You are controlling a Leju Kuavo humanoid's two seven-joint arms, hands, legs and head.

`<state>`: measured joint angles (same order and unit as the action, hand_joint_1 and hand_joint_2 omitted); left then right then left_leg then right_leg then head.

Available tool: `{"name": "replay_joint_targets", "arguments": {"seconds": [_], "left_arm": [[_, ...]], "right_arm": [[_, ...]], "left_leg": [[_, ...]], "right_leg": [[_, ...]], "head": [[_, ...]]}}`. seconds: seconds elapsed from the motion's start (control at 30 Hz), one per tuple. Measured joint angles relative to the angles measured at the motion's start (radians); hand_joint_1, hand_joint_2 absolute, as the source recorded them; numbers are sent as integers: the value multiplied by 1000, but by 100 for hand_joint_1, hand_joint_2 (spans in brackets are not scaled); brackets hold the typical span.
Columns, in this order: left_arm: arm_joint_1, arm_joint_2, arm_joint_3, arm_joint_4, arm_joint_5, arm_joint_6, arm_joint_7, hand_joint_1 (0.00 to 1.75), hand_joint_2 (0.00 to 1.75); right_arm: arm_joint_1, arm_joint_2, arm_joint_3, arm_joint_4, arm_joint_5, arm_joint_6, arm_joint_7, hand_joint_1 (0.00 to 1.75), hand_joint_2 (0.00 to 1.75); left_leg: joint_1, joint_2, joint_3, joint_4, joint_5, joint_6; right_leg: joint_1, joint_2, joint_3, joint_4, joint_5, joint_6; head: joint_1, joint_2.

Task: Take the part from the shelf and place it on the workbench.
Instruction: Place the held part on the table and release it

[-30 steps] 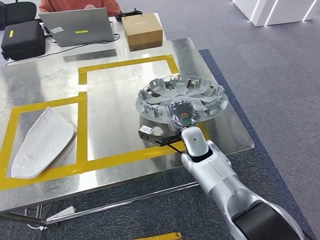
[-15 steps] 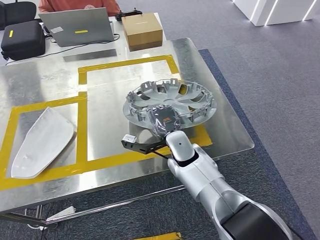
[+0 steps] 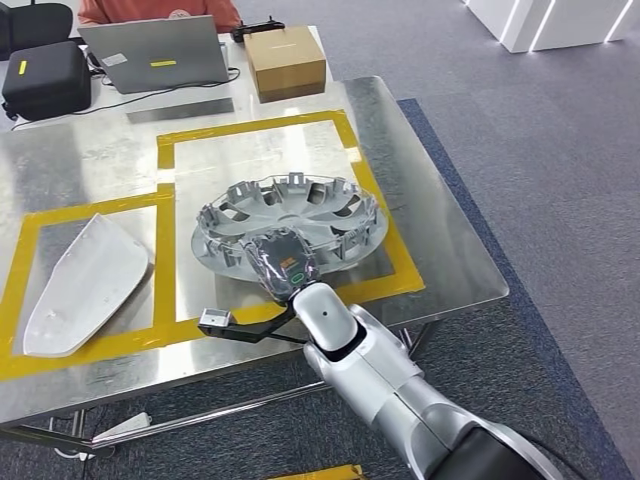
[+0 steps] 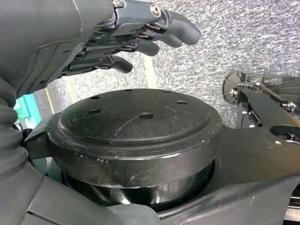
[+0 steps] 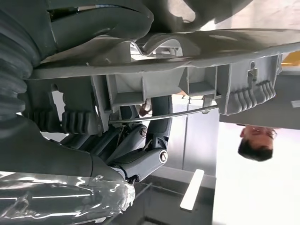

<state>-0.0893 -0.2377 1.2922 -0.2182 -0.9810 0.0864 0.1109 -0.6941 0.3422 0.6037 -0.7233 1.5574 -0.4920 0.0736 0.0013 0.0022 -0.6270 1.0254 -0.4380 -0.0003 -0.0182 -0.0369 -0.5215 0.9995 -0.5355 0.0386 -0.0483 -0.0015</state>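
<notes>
Gripping the round silver-grey plastic wheel cover by its near rim, right robot hand above taped tabletop; light, stiff, wide, tips easily.

right arm extends forward from lower right, silver, wrist wrapped in clear film. right hand grips the part's rim, fingers curled over it. left hand hangs with fingers apart, holding nothing.

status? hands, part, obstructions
Right hand grips wheel cover over taped workbench. Left hand open, hanging. White panel lies apart, not blocking.
</notes>
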Motion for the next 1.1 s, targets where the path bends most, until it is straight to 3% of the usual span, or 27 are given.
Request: {"name": "replay_joint_targets", "arguments": {"seconds": [0.37,0.5,0.63,1.1], "left_arm": [[0,0,11,0,46,18,6,0,175],[0,0,11,0,47,18,6,0,175],[1,0,16,0,64,28,1,0,0],[3,0,64,0,120,38,2,0,0]], "right_arm": [[6,-8,34,-3,6,-14,20,175,175],[6,-8,40,-3,6,-14,20,0,0],[6,-9,44,-3,6,-13,29,0,0],[15,-25,47,-3,-3,8,49,0,0]], "left_leg": [[0,0,0,0,0,0],[0,0,0,0,0,0],[0,0,0,0,0,0],[0,0,0,0,0,0]], "right_leg": [[0,0,0,0,0,0],[0,0,0,0,0,0],[0,0,-1,0,0,0],[0,0,-1,0,0,0]], "head": [[0,0],[0,0],[0,0],[0,0]]}}
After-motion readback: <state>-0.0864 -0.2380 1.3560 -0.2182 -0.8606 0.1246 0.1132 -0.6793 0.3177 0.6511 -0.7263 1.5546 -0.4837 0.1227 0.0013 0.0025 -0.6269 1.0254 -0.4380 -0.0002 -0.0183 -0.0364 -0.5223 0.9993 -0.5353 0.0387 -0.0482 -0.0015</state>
